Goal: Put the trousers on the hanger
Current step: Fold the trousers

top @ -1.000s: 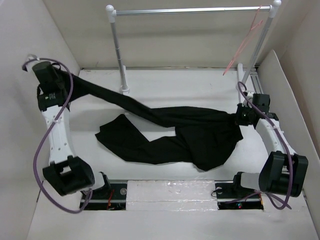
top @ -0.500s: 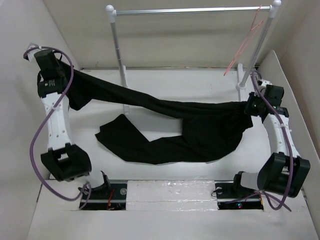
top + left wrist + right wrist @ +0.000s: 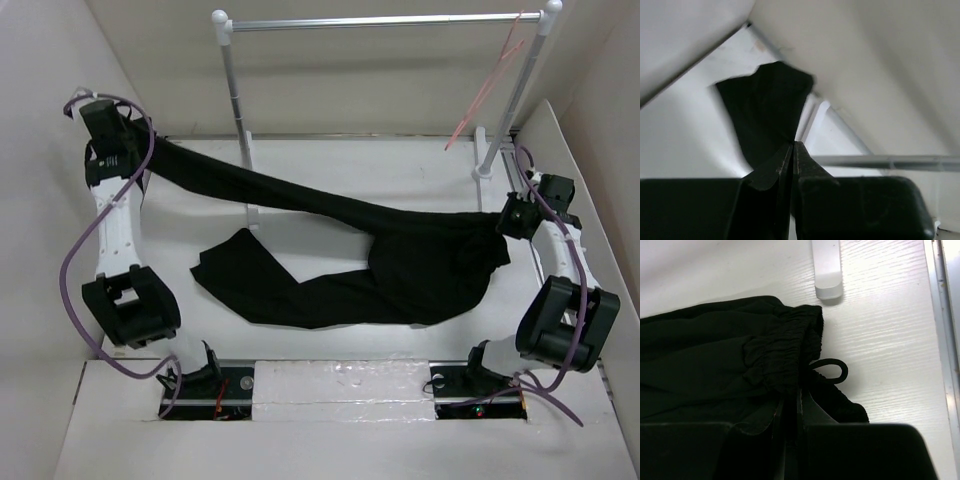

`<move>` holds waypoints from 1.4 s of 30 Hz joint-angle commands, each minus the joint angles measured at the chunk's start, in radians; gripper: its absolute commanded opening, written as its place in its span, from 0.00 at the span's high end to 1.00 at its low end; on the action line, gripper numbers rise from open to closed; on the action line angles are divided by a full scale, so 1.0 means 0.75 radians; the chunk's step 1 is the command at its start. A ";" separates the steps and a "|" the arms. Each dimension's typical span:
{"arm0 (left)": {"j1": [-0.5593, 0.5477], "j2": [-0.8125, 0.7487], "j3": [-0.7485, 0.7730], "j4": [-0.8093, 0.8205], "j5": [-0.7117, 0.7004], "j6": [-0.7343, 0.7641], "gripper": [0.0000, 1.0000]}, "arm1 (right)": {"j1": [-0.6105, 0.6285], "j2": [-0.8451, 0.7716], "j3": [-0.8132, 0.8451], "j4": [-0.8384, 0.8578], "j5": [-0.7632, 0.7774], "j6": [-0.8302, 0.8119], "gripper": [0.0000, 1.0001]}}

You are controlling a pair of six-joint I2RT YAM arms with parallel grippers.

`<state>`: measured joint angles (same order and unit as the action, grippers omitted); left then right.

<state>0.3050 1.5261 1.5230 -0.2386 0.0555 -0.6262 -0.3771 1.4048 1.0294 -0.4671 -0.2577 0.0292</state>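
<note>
The black trousers [image 3: 400,265] are stretched across the table between my two grippers. My left gripper [image 3: 152,152] at the far left is shut on the end of one leg and holds it raised; the fabric [image 3: 767,112] hangs from my closed jaws. My right gripper [image 3: 505,218] at the right is shut on the elastic waistband [image 3: 782,352], with a drawstring loop [image 3: 832,371] beside it. The other leg [image 3: 260,285] lies on the table. The pinkish-red hanger [image 3: 490,80] hangs from the rail's right end, apart from both grippers.
A silver rail [image 3: 385,20] on two white posts [image 3: 240,110] spans the back of the table. White walls close in at left and right. A white post foot [image 3: 826,267] lies just beyond the waistband.
Both arms have moved back, the right one also outward, pulling the trousers taut. The held leg has lifted off the table, and the waistband has shifted right toward the post.
</note>
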 commanded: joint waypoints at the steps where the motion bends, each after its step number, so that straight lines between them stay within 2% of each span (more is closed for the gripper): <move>1: -0.042 0.074 0.268 0.095 0.000 0.052 1.00 | -0.006 -0.004 0.026 0.111 -0.053 0.027 1.00; 4: -0.043 0.064 0.191 0.169 0.012 0.039 1.00 | -0.006 -0.026 0.018 0.114 -0.051 0.020 1.00; 7: 0.037 0.033 -0.085 0.285 0.014 0.050 1.00 | -0.006 -0.042 -0.043 0.136 -0.053 0.006 1.00; 8: 0.076 0.029 -0.235 0.308 0.042 0.023 1.00 | 0.006 -0.042 -0.088 0.146 -0.063 0.004 1.00; 10: 0.165 0.055 -0.355 0.424 0.112 0.003 1.00 | 0.018 -0.036 -0.127 0.169 -0.068 0.000 1.00; 14: 0.203 0.078 -0.554 0.537 0.184 -0.016 1.00 | 0.045 -0.016 -0.198 0.199 -0.061 -0.008 1.00; 18: 0.203 0.072 -0.564 0.531 0.204 -0.057 1.00 | 0.045 -0.038 -0.245 0.210 -0.061 -0.018 1.00; 22: 0.172 0.119 -0.305 0.417 0.290 -0.114 1.00 | 0.045 -0.008 -0.162 0.191 -0.078 -0.004 1.00; 26: 0.095 0.147 0.099 0.349 0.280 -0.126 1.00 | 0.045 0.009 -0.033 0.177 -0.080 0.037 1.00; 28: 0.078 0.172 0.180 0.330 0.310 -0.149 1.00 | 0.057 0.019 0.010 0.155 -0.066 0.043 1.00; 31: 0.078 0.152 0.133 0.443 0.388 -0.231 1.00 | 0.057 0.021 0.051 0.138 -0.074 0.041 1.00; 33: 0.078 0.125 0.082 0.461 0.384 -0.198 1.00 | 0.057 -0.002 0.031 0.144 -0.078 0.035 1.00; 36: 0.109 0.070 -0.085 0.482 0.331 -0.127 1.00 | 0.057 -0.042 -0.049 0.165 -0.088 0.027 1.00; 39: 0.199 0.035 -0.318 0.535 0.323 -0.108 1.00 | 0.071 -0.055 -0.125 0.189 -0.100 0.012 1.00; 42: 0.252 0.094 -0.462 0.545 0.306 -0.079 1.00 | 0.083 -0.034 -0.211 0.222 -0.098 0.002 1.00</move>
<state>0.4511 1.5860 1.2415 0.1341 0.3061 -0.7238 -0.3290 1.3880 0.9085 -0.3569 -0.3153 0.0456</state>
